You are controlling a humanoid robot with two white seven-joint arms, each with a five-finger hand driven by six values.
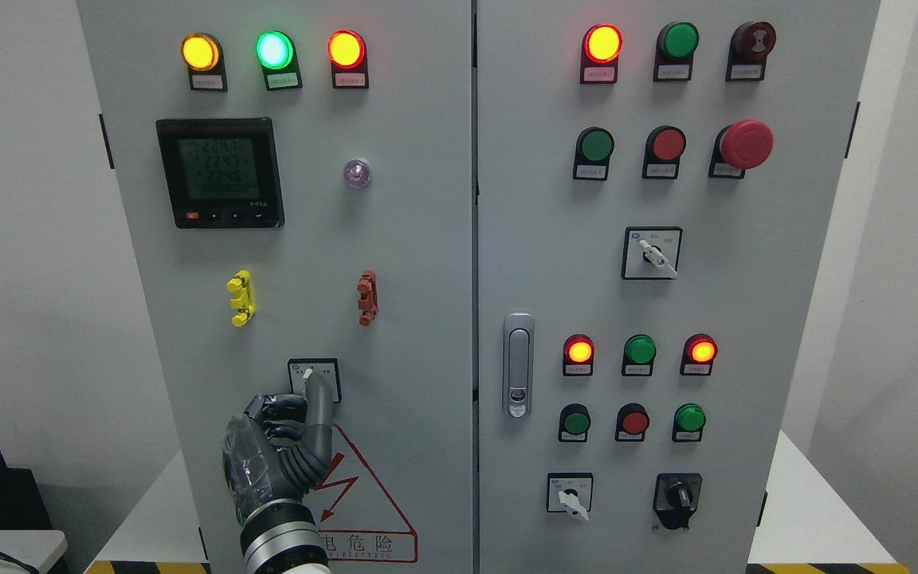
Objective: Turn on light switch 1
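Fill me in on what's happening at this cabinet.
The robot's left hand is raised to the grey control cabinet, one extended finger resting on the small rotary switch low on the left door, above the red warning triangle. Its other fingers are curled. Three lamps glow at the top of that door. The right hand is out of view.

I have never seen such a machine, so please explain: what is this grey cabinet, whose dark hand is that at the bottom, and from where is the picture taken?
The picture comes from a camera on a humanoid robot's head. It faces a grey electrical cabinet with two doors, carrying lamps, push buttons, a digital meter and rotary switches. The left hand is the robot's own; it reaches up with one finger extended to a small rotary switch on the left door, the other fingers curled. It holds nothing. The right hand is not in view.
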